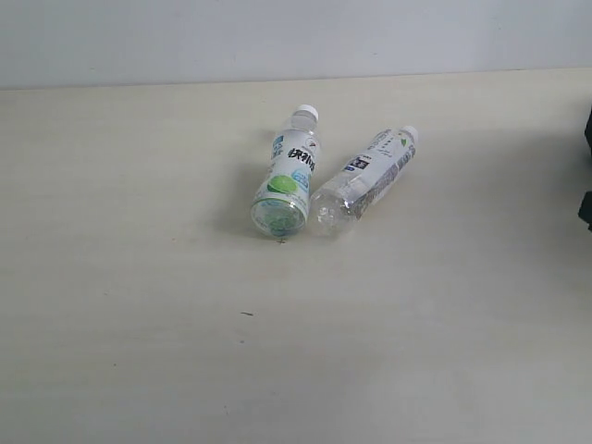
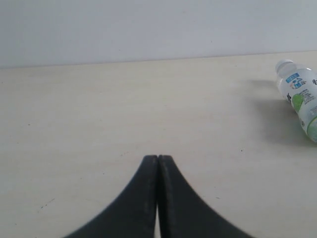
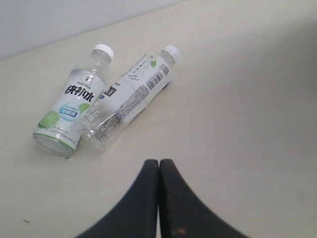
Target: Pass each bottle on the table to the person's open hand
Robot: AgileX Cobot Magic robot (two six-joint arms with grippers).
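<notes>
The green bottle [image 1: 285, 178] and white bottle [image 1: 365, 176] lay on their sides near the middle of the table [image 1: 139, 333], bases touching, caps apart. Left fingers [image 2: 141, 198] were pressed together, empty. Right fingers [image 3: 141, 198] were likewise together, empty.

Wall [image 1: 277, 37]: plain, pale grey-white, evenly lit, fills top strip of exterior view; lower border straight, rising slightly toward right. Same wall visible as backdrop in both wrist views. Black shape [image 1: 586, 211] at right edge of exterior view: two dark patches, cut by frame; identity unclear.
</notes>
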